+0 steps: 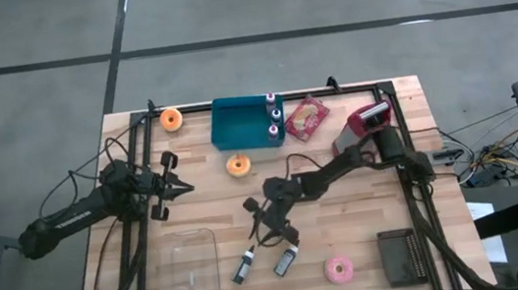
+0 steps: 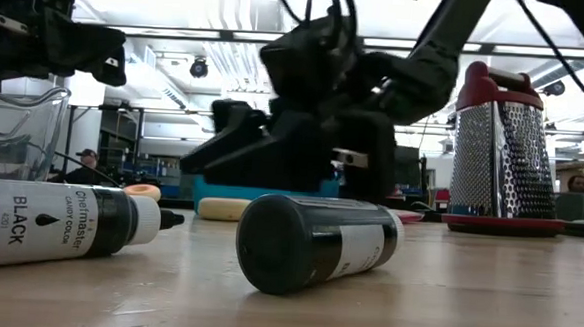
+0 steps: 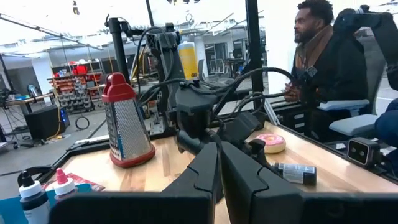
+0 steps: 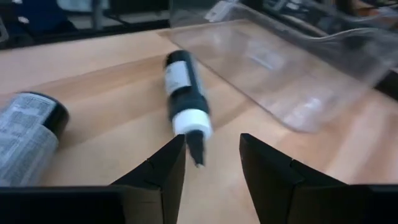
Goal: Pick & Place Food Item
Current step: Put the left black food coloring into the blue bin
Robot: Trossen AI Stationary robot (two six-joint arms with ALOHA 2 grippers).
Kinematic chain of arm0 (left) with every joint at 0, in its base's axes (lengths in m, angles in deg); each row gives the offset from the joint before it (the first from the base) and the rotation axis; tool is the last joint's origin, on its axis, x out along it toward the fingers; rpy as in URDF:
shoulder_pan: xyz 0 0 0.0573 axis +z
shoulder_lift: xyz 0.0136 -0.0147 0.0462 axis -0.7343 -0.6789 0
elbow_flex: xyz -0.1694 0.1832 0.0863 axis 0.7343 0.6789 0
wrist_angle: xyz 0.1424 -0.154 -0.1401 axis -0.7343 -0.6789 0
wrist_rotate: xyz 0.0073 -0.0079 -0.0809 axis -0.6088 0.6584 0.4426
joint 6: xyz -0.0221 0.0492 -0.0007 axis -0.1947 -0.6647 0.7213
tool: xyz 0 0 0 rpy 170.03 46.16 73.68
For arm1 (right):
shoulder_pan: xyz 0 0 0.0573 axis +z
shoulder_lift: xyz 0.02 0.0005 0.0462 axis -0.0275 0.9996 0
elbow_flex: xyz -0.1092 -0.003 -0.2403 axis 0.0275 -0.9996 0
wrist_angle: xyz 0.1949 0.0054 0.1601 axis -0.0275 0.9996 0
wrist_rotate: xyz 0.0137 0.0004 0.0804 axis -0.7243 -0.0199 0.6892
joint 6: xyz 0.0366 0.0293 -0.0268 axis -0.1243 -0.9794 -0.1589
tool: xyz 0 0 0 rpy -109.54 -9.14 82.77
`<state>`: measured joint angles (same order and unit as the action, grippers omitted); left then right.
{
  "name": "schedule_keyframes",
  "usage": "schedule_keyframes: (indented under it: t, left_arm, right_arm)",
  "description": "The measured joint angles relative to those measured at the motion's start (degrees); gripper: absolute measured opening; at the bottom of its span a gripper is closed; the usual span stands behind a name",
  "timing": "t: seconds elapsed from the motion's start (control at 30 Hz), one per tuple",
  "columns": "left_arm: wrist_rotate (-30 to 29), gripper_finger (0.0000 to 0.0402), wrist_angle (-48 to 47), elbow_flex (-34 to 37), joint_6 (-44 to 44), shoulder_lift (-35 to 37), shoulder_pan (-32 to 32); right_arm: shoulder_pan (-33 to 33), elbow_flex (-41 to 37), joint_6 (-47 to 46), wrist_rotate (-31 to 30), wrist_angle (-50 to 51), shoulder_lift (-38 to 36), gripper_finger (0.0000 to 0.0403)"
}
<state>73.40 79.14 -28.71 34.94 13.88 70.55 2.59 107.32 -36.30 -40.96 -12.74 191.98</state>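
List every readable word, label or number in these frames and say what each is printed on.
"BLACK": left bottle, lying on the table.
"chefmaster" and "CANDY COLOR": same label, small but readable.
"420": same label, uncertain.
"TROSSEN": left arm, very small, uncertain.
Label on the nearer bottle: too blurred.
Snack packet: print too small.
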Motion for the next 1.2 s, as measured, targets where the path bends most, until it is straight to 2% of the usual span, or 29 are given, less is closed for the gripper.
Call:
schedule_keyframes:
  t: [0.13, 0.3, 0.5, 1.0, 1.2]
  left_arm:
    - [0.01, 0.0026, -0.07, 0.0, 0.02, -0.17, 0.0]
    - [0.07, 0.0026, -0.18, 0.0, 0.0, -0.31, 0.0]
    - [0.08, 0.0026, -0.16, 0.0, 0.02, -0.31, 0.0]
    - [0.07, 0.0026, -0.14, 0.0, 0.0, -0.31, 0.0]
    - [0.07, 0.0026, -0.17, 0.0, 0.01, -0.42, 0.02]
  right_arm:
    - [-0.54, 3.46, -1.89, 3.97, 2.9, 2.1, 0.0169]
    - [0.0, 5.89, -1.46, 5.52, 6.21, 3.08, 0.018]
    - [0.0, 7.67, 2.35, 5.76, 9.78, 3.17, 0.0178]
    - [0.4, 8.66, 4.2, 5.89, 9.15, 4.19, 0.0183]
    - [-0.32, 14.22, -0.5, 13.28, 9.22, 10.49, 0.0183]
